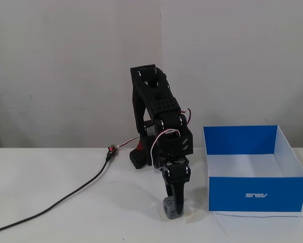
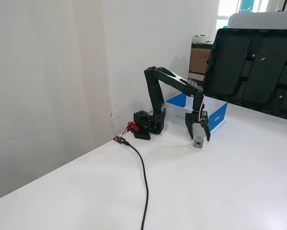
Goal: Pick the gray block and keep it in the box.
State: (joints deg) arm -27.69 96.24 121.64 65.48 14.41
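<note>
The gray block [image 1: 168,208] is a small cube with an X mark and stands on the white table; it also shows in a fixed view [image 2: 199,142]. My gripper [image 1: 174,209] points straight down over it. In a fixed view the gripper [image 2: 200,139] is open, with its jaws spread to either side of the block. The block rests on the table. The blue box [image 1: 257,195], white inside, stands to the right of the gripper in a fixed view and behind it in the other [image 2: 219,115].
The arm's black base [image 2: 145,125] stands by the wall. A black cable [image 1: 65,195] runs from a small connector [image 1: 111,150] across the table to the left. A large black panel [image 2: 251,72] leans behind the box.
</note>
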